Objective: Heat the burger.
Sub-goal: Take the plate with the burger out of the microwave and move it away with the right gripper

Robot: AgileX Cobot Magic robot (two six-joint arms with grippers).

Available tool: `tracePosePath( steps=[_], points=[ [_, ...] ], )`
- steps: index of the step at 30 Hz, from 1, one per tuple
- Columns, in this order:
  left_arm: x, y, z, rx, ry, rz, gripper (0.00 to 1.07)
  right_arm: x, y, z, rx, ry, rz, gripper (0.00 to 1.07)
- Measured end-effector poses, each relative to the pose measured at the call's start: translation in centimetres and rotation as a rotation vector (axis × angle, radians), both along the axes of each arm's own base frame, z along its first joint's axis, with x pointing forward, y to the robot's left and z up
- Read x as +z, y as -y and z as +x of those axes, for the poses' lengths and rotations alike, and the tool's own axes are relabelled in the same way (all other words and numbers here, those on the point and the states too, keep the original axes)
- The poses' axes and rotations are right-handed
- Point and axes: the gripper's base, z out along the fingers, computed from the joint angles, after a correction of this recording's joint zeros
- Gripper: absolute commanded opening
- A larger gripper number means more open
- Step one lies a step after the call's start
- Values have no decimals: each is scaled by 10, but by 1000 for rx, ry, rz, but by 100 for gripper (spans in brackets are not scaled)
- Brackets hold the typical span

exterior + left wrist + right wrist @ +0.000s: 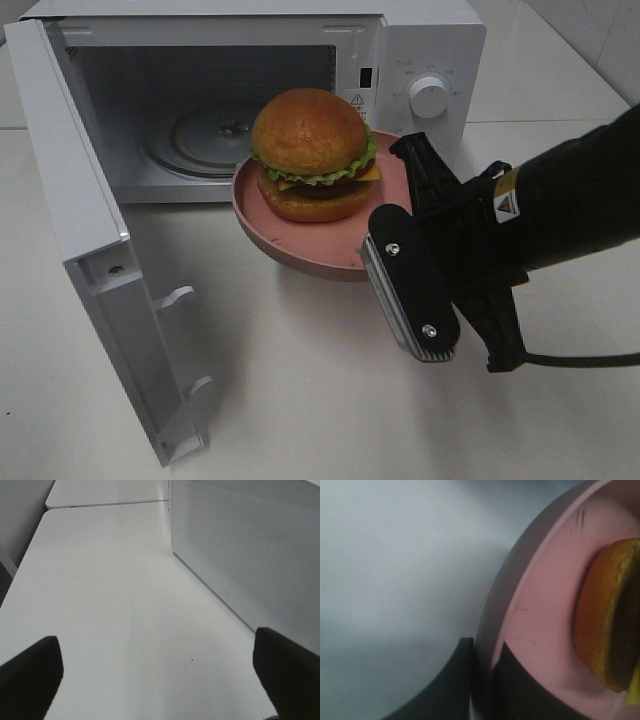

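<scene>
While clamped on the pink plate (300, 245) bearing the burger (312, 155), right gripper (482, 680) before open microwave (250, 90); left gripper (160, 675) spread wide.

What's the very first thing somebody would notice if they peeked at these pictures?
The tall golden-bunned burger with green lettuce jumps out first, sitting on a round pink plate held up in front of the white microwave oven. The black right claw pinches the plate's rim, one finger on each side. The microwave's white door stands wide open on the left, showing the round glass turntable inside.
</scene>
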Motion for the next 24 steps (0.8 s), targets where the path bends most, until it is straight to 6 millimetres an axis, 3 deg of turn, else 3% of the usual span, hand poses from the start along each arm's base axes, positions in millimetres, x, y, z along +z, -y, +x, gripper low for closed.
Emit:
tracePosePath(
  steps=[17,24],
  points=[
    [0,0,0,0,1,0,98,10,46,-58,-5,-3,5,0],
    [0,0,0,0,1,0,98,19,59,-72,-19,8,20,0]
  ],
)
